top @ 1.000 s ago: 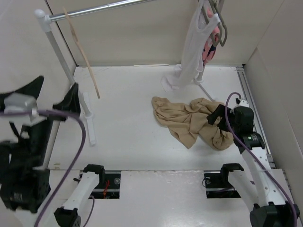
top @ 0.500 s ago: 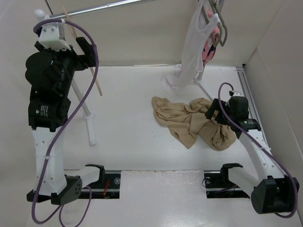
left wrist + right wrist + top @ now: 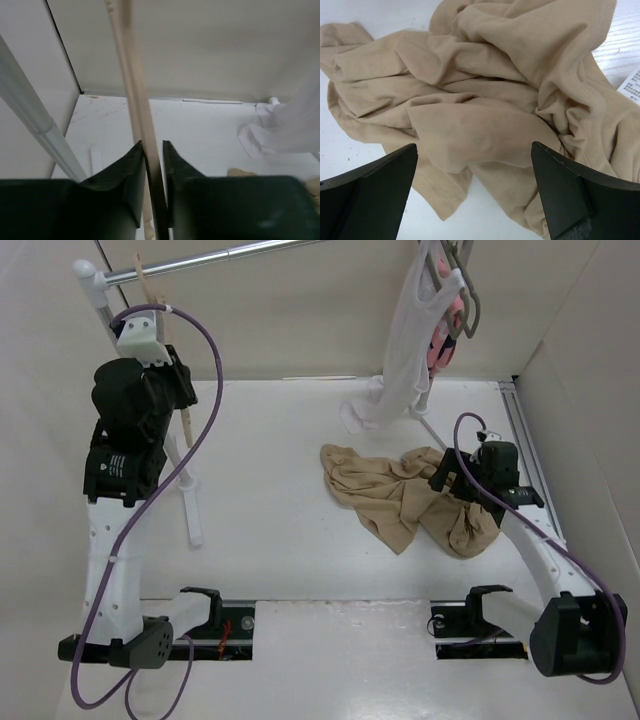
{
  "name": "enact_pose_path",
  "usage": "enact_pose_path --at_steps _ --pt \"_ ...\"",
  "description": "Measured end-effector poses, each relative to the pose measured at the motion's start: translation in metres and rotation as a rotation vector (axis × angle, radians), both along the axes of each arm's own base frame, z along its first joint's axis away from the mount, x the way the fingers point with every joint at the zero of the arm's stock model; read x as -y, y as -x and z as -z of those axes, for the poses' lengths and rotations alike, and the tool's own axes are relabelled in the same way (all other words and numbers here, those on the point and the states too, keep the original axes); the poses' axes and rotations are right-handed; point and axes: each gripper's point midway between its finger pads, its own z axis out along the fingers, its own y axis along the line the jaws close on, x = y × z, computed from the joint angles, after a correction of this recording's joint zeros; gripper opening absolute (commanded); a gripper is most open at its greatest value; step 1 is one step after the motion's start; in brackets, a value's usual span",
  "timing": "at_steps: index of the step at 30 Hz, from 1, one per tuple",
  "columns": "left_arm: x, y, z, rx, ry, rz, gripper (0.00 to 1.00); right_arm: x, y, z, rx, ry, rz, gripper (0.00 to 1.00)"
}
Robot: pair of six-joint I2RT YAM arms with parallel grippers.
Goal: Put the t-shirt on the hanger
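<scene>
Up at the upper left, the left gripper (image 3: 153, 150) clamps the hanger (image 3: 134, 80) just under the rail (image 3: 220, 255), close beside the rack's post (image 3: 112, 312). The t-shirt (image 3: 400, 495) lies crumpled right of centre on the table (image 3: 270, 460), with bare surface to its left. The right wrist view shows the right gripper (image 3: 474, 147) spread wide, hovering over the folds.
</scene>
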Motion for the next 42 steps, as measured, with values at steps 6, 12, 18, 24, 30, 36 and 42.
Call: enact_pose_path --at_steps 6,12,18,24,30,36,42 --pt "-0.003 0.019 -0.007 0.038 -0.012 0.003 0.00 -0.002 -0.002 0.005 -0.013 0.003 -0.020 1.00" --pt "-0.010 0.045 -0.032 0.174 -0.081 0.001 0.00 -0.001 -0.002 0.006 -0.011 0.014 -0.031 1.00" --pt "-0.007 0.069 -0.034 0.254 -0.220 0.059 0.00 -0.001 -0.002 0.005 -0.009 0.016 -0.032 1.00" --pt "0.007 0.090 -0.002 0.214 -0.329 0.188 0.00 0.001 -0.004 0.002 -0.003 0.026 -0.022 1.00" --pt "0.021 0.125 0.073 0.074 -0.409 0.349 0.00 0.019 -0.015 -0.008 0.003 0.095 0.056 1.00" --pt "0.025 0.146 0.114 -0.007 -0.469 0.431 0.00 0.021 -0.025 0.001 -0.039 0.117 0.060 1.00" --pt "0.025 0.142 0.133 -0.065 -0.473 0.447 0.00 -0.028 -0.010 0.043 -0.151 0.087 -0.092 0.24"
